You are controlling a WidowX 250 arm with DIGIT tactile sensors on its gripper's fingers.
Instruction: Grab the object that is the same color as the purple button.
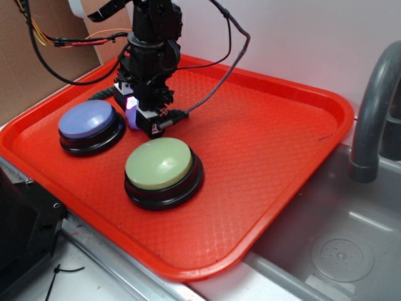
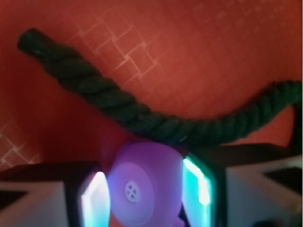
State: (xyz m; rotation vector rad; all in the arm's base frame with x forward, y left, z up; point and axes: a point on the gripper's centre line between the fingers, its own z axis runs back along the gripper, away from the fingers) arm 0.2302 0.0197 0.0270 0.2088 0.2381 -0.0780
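Observation:
The object is a small purple ball (image 2: pixel 142 187) lying beside a dark green twisted rope (image 2: pixel 142 118). In the wrist view it sits between my two lit pads (image 2: pixel 196 189), touching both, so my gripper (image 2: pixel 144 196) is shut on it. From the exterior view the gripper (image 1: pixel 136 118) points down onto the red tray (image 1: pixel 269 144), with the ball (image 1: pixel 132 119) glowing at its tips and a bit of rope (image 1: pixel 100 95) showing to its left. The purple button (image 1: pixel 88 120) lies just left of the gripper.
A pale green dome button (image 1: pixel 159 164) on a black base sits in front of the gripper. The tray's raised rim runs all round. A grey faucet (image 1: pixel 369 119) and a steel sink (image 1: pixel 338 251) lie to the right. A braided cable trails from the arm.

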